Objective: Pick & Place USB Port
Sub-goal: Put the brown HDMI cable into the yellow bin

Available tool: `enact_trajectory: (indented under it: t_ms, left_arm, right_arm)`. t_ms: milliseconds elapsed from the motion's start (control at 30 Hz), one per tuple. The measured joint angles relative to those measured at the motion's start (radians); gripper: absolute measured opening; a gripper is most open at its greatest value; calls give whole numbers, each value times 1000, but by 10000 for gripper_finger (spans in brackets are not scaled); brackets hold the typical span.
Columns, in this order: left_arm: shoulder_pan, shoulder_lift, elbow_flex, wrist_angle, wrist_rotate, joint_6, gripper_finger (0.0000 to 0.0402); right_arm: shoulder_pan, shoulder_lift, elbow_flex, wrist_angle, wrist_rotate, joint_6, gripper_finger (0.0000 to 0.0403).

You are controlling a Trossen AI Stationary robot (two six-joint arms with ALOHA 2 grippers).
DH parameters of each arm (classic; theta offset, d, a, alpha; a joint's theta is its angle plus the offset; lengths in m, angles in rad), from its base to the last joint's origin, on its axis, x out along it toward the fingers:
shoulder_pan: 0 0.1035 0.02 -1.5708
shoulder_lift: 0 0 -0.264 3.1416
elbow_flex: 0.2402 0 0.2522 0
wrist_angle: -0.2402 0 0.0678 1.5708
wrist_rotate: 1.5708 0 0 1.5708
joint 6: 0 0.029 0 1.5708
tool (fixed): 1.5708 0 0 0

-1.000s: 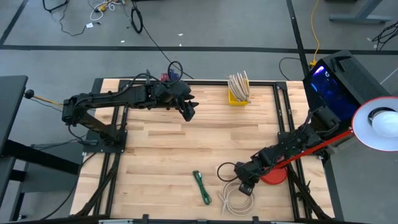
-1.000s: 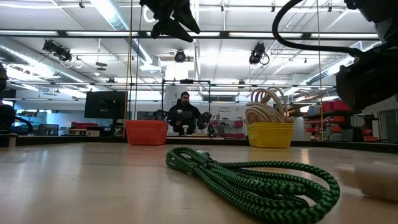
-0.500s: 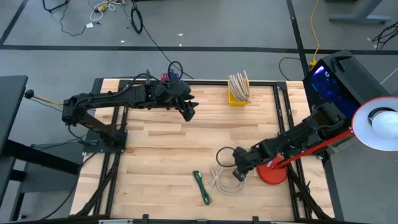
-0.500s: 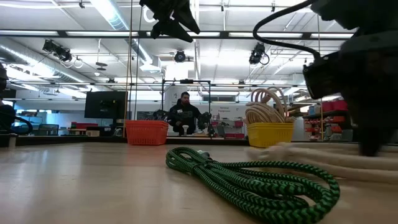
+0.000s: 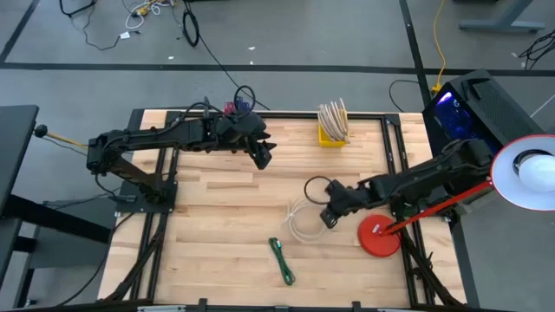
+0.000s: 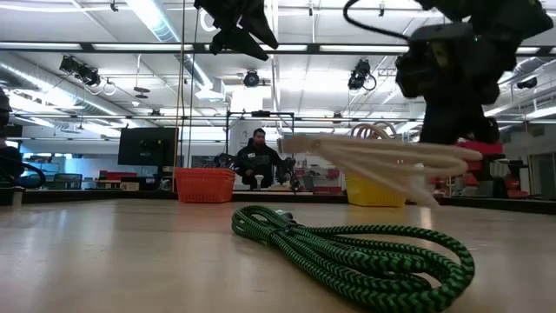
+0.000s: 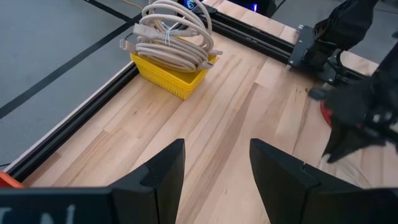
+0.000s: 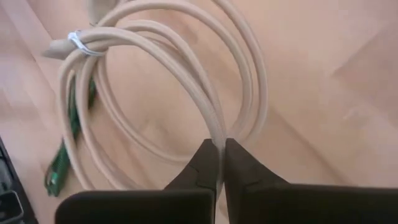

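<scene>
The right pincer is clamped on a coiled beige cable. In the right wrist view its two dark fingers press together on a strand of the loop, and the rest of the coil hangs out in front of them. A small tie holds the strands together at the far end of the coil from the pincer. In the low view the beige cable is up in the air under the right pincer, off the wooden surface, and it sticks out sideways like a long flat bundle. So its long way runs away from the pincer, toward the middle of the surface. The next move looks like a carry to the yellow basket, which already holds more beige cables. That basket sits well apart from the right pincer, at the far edge of the surface. The hanging coil points off to the side and not toward the basket, so it may swing on the way. A green cable lies on the surface near the pincer, on the side away from the basket. A red round thing lies flat just beside the pincer. The left pincer waits with its fingers apart. It is about as near the basket as the right pincer is, but it holds nothing.
</scene>
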Motion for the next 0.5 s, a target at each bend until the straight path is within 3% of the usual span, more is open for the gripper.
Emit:
enact_trajectory:
  t_ms: [500]
  left_arm:
    - [0,0,0,0,0,2,186]
  right_arm:
    - [-186,-429,2,-39,257,-173,1]
